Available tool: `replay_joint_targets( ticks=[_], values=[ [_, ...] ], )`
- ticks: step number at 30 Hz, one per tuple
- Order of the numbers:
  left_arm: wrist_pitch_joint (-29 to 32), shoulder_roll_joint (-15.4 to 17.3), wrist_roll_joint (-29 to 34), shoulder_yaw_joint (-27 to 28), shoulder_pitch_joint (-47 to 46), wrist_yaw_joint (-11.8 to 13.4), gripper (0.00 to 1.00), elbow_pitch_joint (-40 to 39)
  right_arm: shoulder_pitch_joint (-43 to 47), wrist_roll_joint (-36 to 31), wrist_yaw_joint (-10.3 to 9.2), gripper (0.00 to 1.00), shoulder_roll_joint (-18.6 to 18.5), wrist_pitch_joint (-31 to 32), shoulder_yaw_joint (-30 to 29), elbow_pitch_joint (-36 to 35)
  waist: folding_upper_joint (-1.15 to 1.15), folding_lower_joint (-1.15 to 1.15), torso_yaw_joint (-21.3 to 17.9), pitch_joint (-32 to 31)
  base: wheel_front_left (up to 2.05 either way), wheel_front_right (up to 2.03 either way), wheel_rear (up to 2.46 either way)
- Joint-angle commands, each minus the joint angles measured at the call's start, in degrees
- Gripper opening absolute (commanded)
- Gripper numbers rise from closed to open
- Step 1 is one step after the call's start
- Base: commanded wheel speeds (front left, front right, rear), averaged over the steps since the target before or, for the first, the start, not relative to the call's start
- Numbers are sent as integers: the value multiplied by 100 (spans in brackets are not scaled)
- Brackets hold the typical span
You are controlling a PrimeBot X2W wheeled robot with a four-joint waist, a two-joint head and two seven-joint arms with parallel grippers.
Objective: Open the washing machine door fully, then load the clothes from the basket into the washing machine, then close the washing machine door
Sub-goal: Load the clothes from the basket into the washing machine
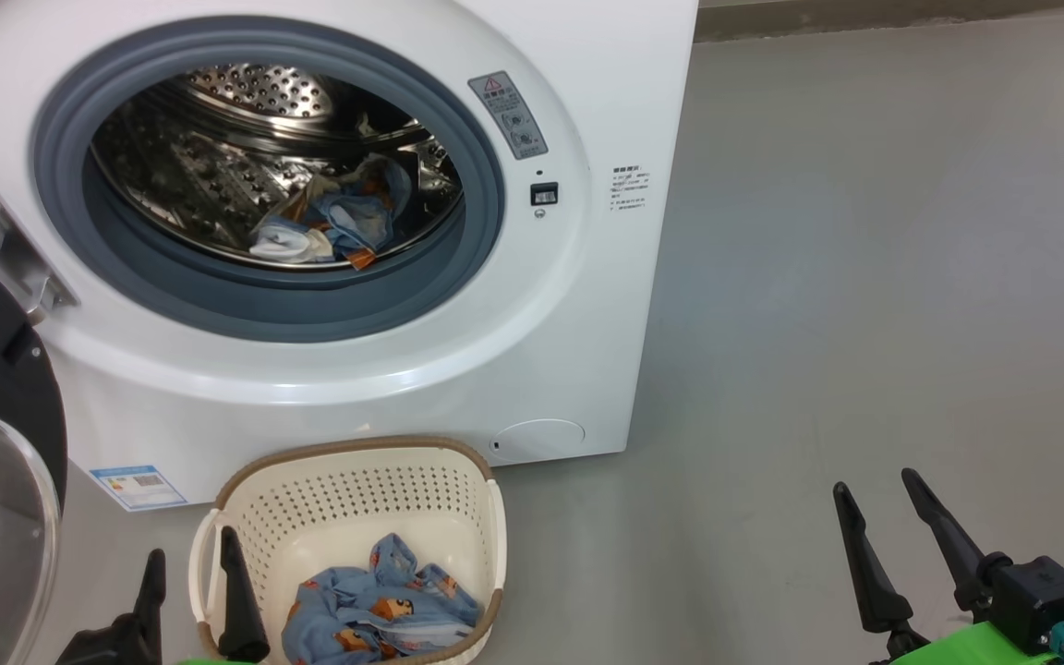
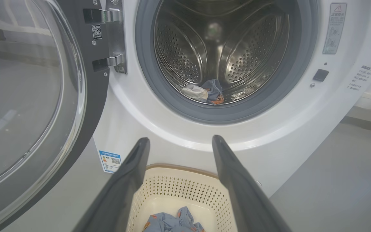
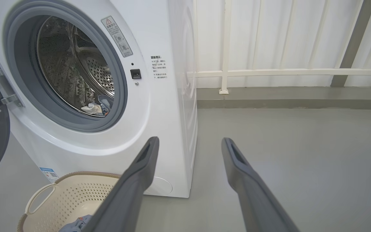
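Clothes (image 1: 384, 605) lie in the basket (image 1: 347, 446) just beside the left end effector (image 1: 192, 543) — spread apart, empty.

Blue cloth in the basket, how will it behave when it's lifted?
Probably floppy: the cloth lies crumpled in folds, so it should drape and dangle. Likely light, being thin fabric. The small basket may shift if the cloth snags.

One washing machine (image 1: 541, 351), one door (image 1: 24, 388), one basket (image 1: 356, 503), two end effectors (image 1: 193, 543) (image 1: 874, 480) — two heaps of clothes (image 1: 338, 226) (image 1: 384, 610).
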Motion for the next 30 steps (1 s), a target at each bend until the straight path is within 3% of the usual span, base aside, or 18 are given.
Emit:
replay_joint_targets(
  ticks=[1,20,30],
  values=[
    [-36,76,53,190,-98,-30,100,-102,-17,-18,9,100,-15,-68,102,-117,0,0,17,-9,0,0,0],
    [-36,76,48,134,-60,-65,100,90,70,-24,9,100,84,-68,105,-94,0,0,3,-36,0,0,0],
    [-36,76,-3,-72,-477,-67,100,974,-113,34,9,100,131,-68,111,-113,0,0,-117,328,0,0,0]
  ],
)
